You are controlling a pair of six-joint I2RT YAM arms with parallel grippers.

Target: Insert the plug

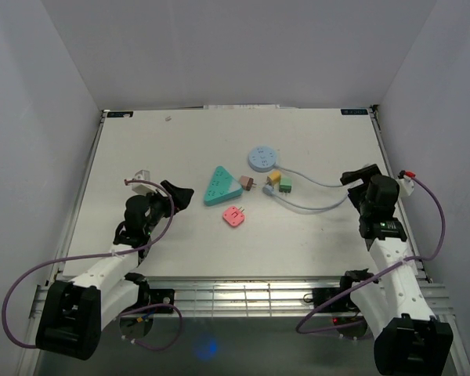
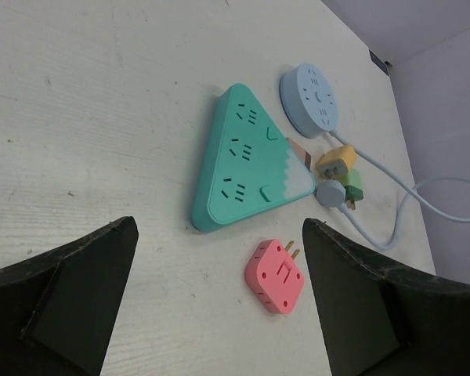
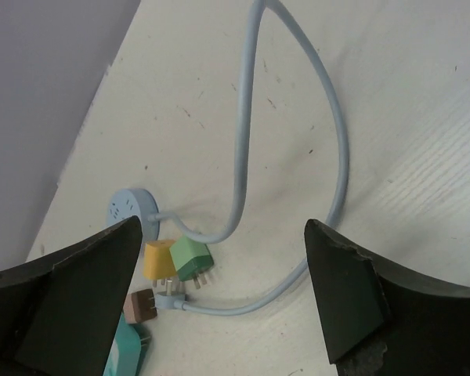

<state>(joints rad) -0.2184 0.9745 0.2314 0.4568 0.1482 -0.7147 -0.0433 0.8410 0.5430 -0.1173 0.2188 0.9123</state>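
Your left pincer [image 1: 180, 193] is wide open, holding nothing, just left of the teal triangular plastic power strip [image 1: 222, 185] on the white table [image 1: 141, 149]. The right pincer [image 1: 356, 179] is the same, out by the pale blue cable [image 3: 341, 149]. The pink square plastic plug [image 1: 234, 215] lies loose just in front of the strip, while the small yellow [image 1: 275, 177], green [image 1: 286, 186] and brown [image 1: 248, 184] plugs sit bunched on its right.

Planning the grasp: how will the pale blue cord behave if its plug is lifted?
Probably floppy: the cord lies in a loose loop. With that slack, it likely trails without tugging the round socket at first.
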